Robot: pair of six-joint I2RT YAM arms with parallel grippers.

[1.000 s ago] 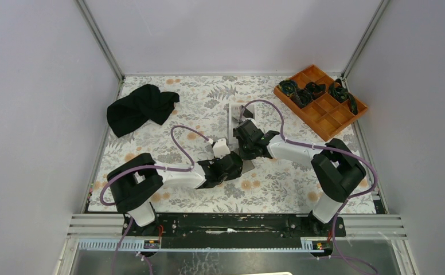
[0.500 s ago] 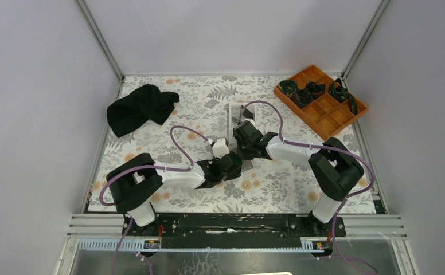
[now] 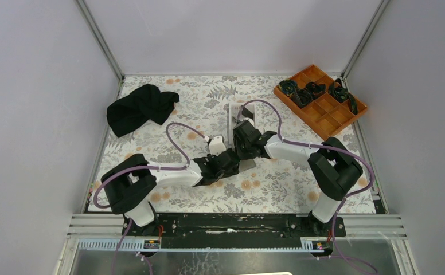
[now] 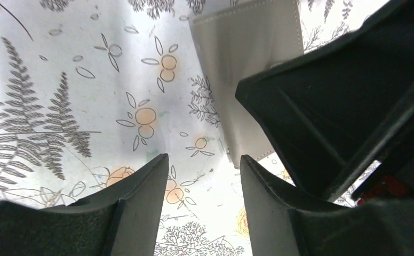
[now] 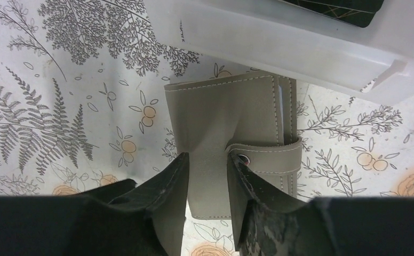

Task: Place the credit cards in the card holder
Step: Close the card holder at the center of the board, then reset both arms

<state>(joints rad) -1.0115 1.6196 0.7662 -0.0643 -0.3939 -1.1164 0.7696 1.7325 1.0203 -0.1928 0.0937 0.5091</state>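
Card holder (image 5: pixel 221 122), grey stitched leather, lies strapped shut; we spot a black card (image 5: pixel 333 8) remaining at 12 o'clock; left fingers (image 4: pixel 141 208), right fingers (image 5: pixel 165 197) spread

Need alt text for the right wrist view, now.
A grey card holder lies folded shut on the floral tablecloth, with a snap strap across its front. The right tool is open over its near half. A white tray sits just behind, with a dark card showing inside.

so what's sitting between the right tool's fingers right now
The closed card holder: its grey cover, beside the snap strap, fills the gap between the fingers of the right tool. The right wrist view shows this.
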